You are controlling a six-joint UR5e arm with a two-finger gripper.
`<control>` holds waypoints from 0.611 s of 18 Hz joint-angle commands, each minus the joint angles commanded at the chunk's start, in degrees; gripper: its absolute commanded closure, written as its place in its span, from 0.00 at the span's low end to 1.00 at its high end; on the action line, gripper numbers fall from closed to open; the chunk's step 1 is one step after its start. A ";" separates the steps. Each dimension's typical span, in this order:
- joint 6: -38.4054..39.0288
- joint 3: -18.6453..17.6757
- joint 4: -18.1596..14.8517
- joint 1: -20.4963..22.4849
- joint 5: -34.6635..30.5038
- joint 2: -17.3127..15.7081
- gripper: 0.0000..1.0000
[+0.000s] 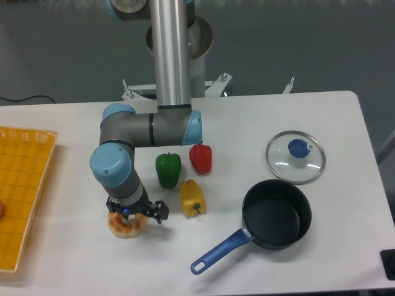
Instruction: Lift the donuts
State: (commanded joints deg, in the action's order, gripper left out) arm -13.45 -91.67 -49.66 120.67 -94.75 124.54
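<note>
The donut (126, 227) is a tan ring with orange-pink glaze. It lies on the white table (74, 259) at the front left. My gripper (131, 213) points straight down right over it and covers its back part, so the centre hole is partly hidden. The fingers reach down to the donut, and they are visible below the gripper body. They are open, not closed on it.
A yellow pepper (192, 197), a green pepper (168, 169) and a red pepper (200, 158) stand just right of the gripper. A black pot with a blue handle (274, 216) and a glass lid (295, 156) are at the right. A yellow basket (21, 191) lies at the left edge.
</note>
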 joint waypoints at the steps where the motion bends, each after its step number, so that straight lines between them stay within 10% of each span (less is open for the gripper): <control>1: -0.09 0.00 0.00 0.00 0.00 0.09 0.00; 11: -0.70 -0.26 0.09 0.09 0.18 0.44 0.25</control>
State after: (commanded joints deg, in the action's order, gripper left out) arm -14.15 -91.93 -49.57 120.76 -94.57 124.98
